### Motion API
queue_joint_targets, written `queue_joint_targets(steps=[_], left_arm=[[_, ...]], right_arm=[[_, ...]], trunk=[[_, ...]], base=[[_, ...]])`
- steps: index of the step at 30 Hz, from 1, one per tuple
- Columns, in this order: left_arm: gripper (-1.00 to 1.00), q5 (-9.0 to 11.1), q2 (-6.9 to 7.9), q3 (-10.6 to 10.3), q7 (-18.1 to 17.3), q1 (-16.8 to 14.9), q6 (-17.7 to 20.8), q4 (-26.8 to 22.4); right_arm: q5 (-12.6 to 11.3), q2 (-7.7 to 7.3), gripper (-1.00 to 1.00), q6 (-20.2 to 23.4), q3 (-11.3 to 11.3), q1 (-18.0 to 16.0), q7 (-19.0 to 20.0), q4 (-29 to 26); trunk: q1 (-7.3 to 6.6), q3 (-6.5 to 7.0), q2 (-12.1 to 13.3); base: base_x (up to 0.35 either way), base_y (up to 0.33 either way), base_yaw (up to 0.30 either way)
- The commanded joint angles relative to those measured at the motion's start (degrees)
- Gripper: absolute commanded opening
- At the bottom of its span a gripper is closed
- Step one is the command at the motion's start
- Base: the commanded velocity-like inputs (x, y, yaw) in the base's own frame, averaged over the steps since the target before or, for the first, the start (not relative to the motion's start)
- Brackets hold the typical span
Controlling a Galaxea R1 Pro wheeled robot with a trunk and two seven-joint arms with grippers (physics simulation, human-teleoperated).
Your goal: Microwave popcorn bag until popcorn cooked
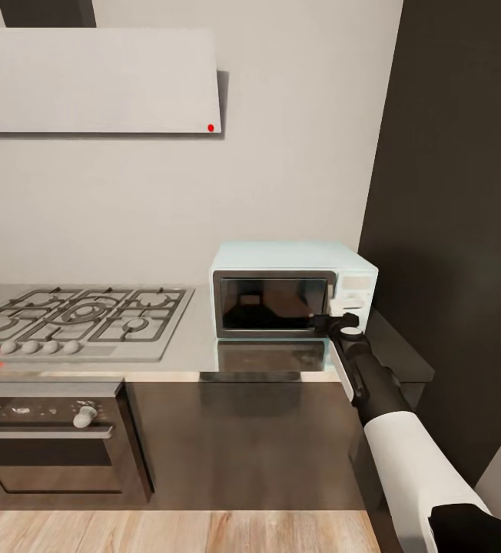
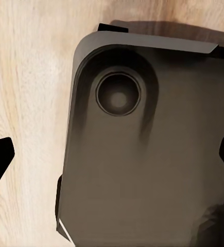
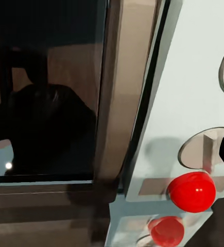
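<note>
Kitchen: we face pale walls, a tall dark cabinet [image 1: 454, 192] on the right and a white hood [image 1: 97, 81] with a red dot above the gas hob [image 1: 81, 319].
Counter [image 1: 193, 342]: grey metallic top over dark brown fronts, carrying the gas hob at left and the microwave at right; a steel oven [image 1: 47, 438] sits below the hob.
Floor: pale wood planks run along the foot of the cabinets and show under our left wrist [image 2: 24, 77].
Microwave [image 1: 293, 288]: pale blue-white box on the counter against the wall, its dark glass door shut; the right wrist view shows the door edge and a red knob [image 3: 191, 191] close up.
Right arm: reaches forward to the microwave's front right corner.
Right pincer [image 1: 344, 319]: at the seam between door and control panel; we cannot tell how far its fingers are parted.
Left pincer [image 2: 112, 159]: black fingertips stand wide apart, gripping nothing, above a dark robot part.
Popcorn bag: a dark shape behind the glass cannot be made out.
</note>
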Motion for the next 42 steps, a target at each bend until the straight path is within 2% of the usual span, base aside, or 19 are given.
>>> queue_joint_targets(steps=[1,17,18,38,41,42], left_arm=[[1.0,0.42,0.0,0.03,-0.01,0.01,-0.03,-0.03],[1.0,0.42,0.0,0.03,-0.01,-0.02,-0.03,-0.03],[1.0,0.42,0.0,0.03,-0.01,0.0,-0.03,-0.03],[1.0,0.42,0.0,0.03,-0.01,-0.01,-0.03,-0.03],[1.0,0.42,0.0,0.03,0.0,0.0,-0.03,-0.03],[1.0,0.42,0.0,0.03,0.01,-0.01,-0.03,-0.03]], right_arm=[[0.62,-0.04,1.0,0.12,0.12,-0.01,-0.05,-0.16],[-0.16,-0.14,1.0,-5.02,0.08,0.01,0.21,-0.32],[-0.15,-0.13,1.0,-9.84,0.08,0.01,0.21,-0.24],[-0.38,-0.26,1.0,-10.49,-0.09,0.01,0.19,0.2],[-0.4,-0.23,1.0,-10.5,-0.82,0.01,0.24,0.23],[-0.42,-0.2,1.0,-10.5,-1.87,0.01,0.25,0.21]], trunk=[[0.0,-0.06,-0.03],[0.0,-0.06,-0.03],[0.0,-0.06,-0.03],[0.0,-0.06,-0.03],[0.0,-0.06,-0.03],[0.0,-0.06,-0.03]], base=[[0.0,0.0,0.0],[0.0,0.0,0.0],[0.0,0.0,0.0],[0.0,0.0,0.0],[0.0,0.0,0.0],[0.0,0.0,0.0]])
